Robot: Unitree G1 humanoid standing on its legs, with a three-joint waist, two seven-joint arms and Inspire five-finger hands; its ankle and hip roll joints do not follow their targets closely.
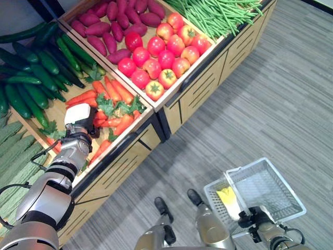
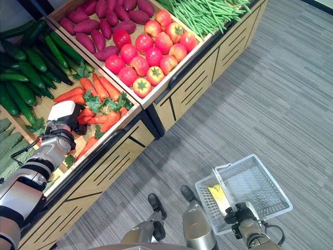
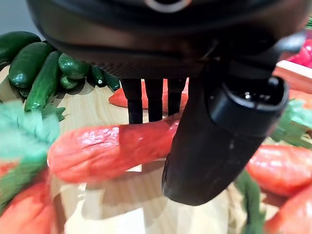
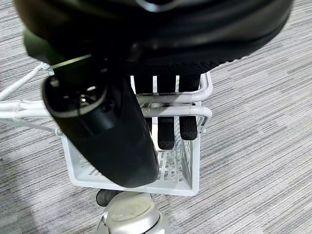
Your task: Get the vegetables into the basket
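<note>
Orange carrots (image 1: 112, 96) with green tops lie in a wooden bin of the display stand. My left hand (image 1: 79, 131) reaches into that bin. In the left wrist view its fingers (image 3: 148, 100) stand behind one carrot (image 3: 107, 148) and the thumb (image 3: 219, 136) closes over its front, but the hand is not yet shut on it. Low on the right, my right hand (image 1: 255, 219) holds the white wire basket (image 1: 268, 185) over the floor, fingers (image 4: 168, 131) curled round the basket's handle (image 4: 195, 111). A yellow item (image 1: 228, 197) lies inside the basket.
Dark cucumbers (image 1: 31, 78) fill the bin beyond the carrots, and ridged green gourds (image 1: 13, 151) lie to their left. Tomatoes (image 1: 158, 57), sweet potatoes (image 1: 112, 26) and green beans (image 1: 218, 15) fill bins further right. Grey carpet (image 1: 260, 104) lies between stand and basket.
</note>
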